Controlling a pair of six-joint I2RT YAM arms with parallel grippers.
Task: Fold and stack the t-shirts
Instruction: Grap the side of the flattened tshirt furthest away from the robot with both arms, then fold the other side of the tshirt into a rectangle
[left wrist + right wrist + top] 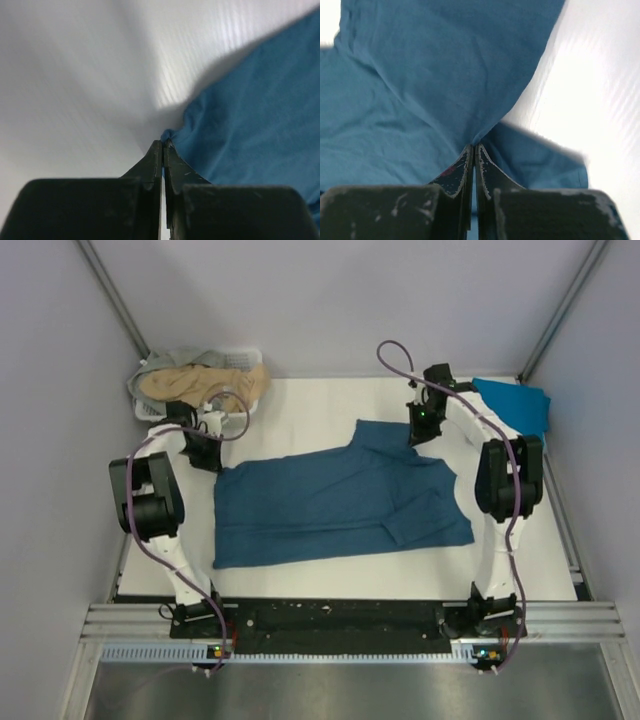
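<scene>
**Fold step: both far corners pinched, lift next**

Obs: dark shirt (330, 505) lies spread flat at centre of table (300, 400), some wrinkles on its 3 o'clock half. Left pincer (163, 145) is pressed together on the shirt's 10 o'clock corner. Only a sliver of cloth sits at the tips, so the grip looks thin. Right pincer (474, 147) is pressed together w/ cloth bunched into the tips, at the shirt's 1 o'clock edge. Cyan shirt (515, 405) sits folded at the table's 2 o'clock. Basket (245, 350) at 10 o'clock holds a tan shirt (200, 385).

Judgement: you're at the start of a fold, far edge toward 6 o'clock.

How to do it well:
- Raise both arms together, same height, slow.
- Watch the left corner. If it slips, stop & re-pinch deeper.
- Keep the edge taut btw arms, no sag.
- Carry straight to 6 o'clock and lay edge on edge before you release.
- Keep clear of the basket on the left side.
</scene>
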